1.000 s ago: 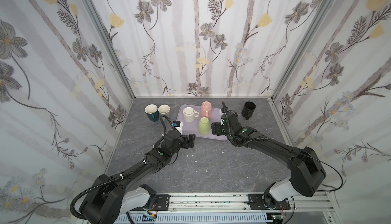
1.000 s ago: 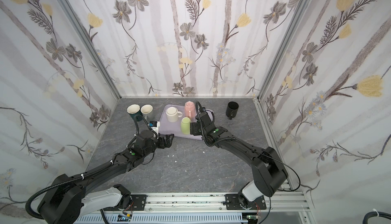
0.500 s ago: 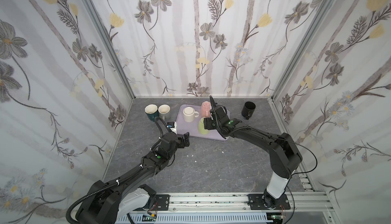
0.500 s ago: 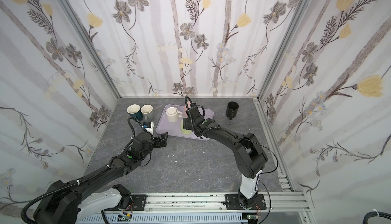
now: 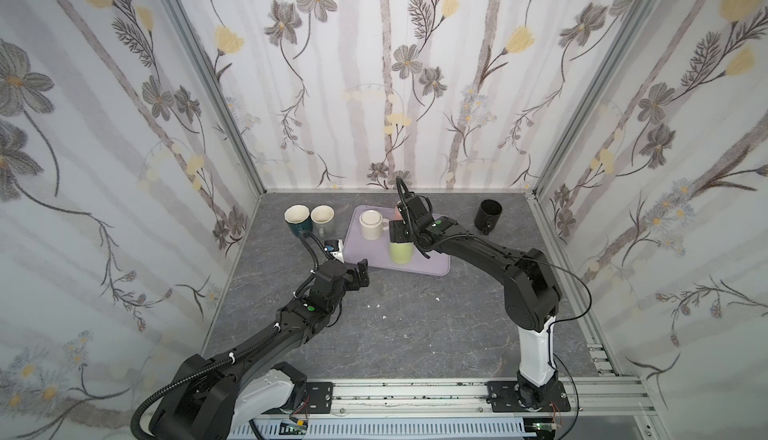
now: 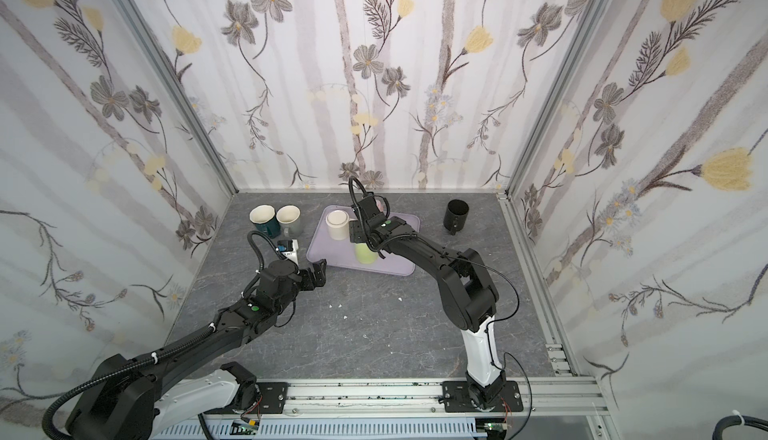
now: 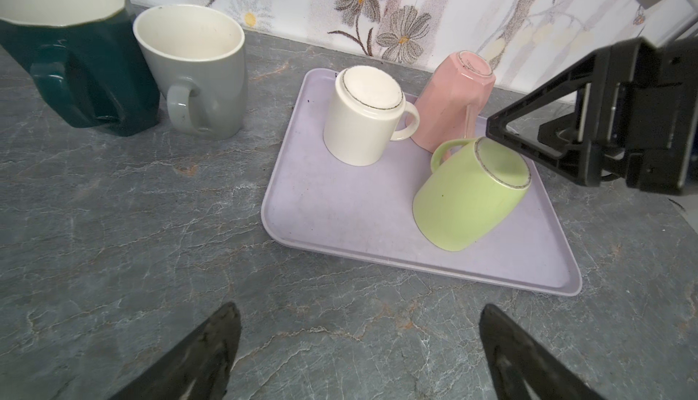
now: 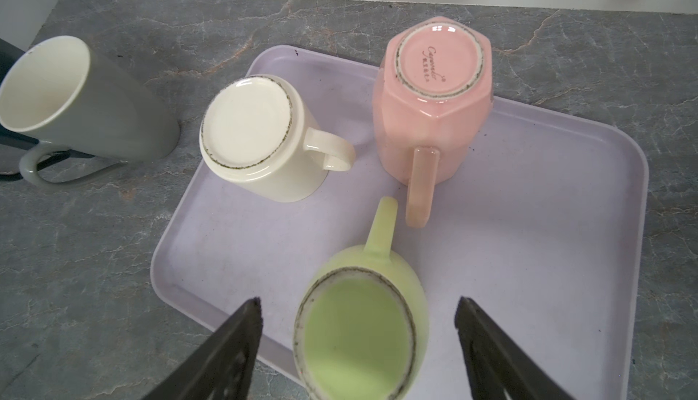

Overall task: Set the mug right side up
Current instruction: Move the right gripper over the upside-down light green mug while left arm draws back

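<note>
Three mugs stand base up on the lilac tray [image 5: 432, 268] [image 8: 528, 228]: a green mug [image 5: 401, 254] [image 8: 355, 337] at the front, a cream mug [image 5: 371, 224] [image 8: 257, 137] and a pink mug [image 7: 453, 103] [image 8: 430, 107] behind. My right gripper [image 5: 401, 235] [image 8: 359, 303] hangs open just over the green mug's base, one finger on each side, with a gap to the mug on both. In both top views the pink mug is mostly hidden behind that wrist. My left gripper [image 5: 360, 271] [image 7: 359, 309] is open and empty over bare table, in front of the tray's near left corner.
Upright teal [image 5: 296, 219] and grey [image 5: 322, 218] mugs stand left of the tray. A black mug [image 5: 488, 213] stands at the back right. A small white and blue part of my left wrist shows by the tray's left edge. Floral walls enclose three sides.
My right gripper has moved left from the tray's right part to over the green mug. My left gripper has drawn slightly back to the left. No mug has moved.
</note>
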### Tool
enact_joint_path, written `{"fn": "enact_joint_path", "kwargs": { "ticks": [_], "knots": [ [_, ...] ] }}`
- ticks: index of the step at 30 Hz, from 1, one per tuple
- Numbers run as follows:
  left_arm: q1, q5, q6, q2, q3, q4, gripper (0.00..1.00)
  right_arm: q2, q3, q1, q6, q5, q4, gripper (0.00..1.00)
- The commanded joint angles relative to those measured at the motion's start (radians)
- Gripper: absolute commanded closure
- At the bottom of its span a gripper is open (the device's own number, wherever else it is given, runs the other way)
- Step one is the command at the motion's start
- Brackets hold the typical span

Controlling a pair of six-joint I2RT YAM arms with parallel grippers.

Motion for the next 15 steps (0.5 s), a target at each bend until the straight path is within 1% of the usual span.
{"fn": "enact_joint_path", "kwargs": {
  "ticks": [1,6,8,13,15],
  "knots": [
    [0.004,-0.015,-0.018,0.006,-0.002,0.032,0.0,0.019,0.029,0.006,0.018,0.034,-0.044,0.19],
    [0.013,-0.022,-0.014,0.021,-0.011,0.05,0.0,0.029,0.047,0.015,0.023,0.021,-0.054,0.19],
    [0.022,-0.021,-0.026,0.017,0.0,0.02,0.0,0.034,0.059,0.016,0.023,0.039,-0.063,0.2],
    [0.026,-0.023,-0.031,-0.002,-0.018,0.038,0.0,0.047,0.094,0.012,0.009,0.045,-0.086,0.21],
    [0.026,-0.017,-0.031,-0.004,-0.014,0.034,0.0,0.054,0.108,0.013,-0.011,0.042,-0.086,0.24]
  ]
}}
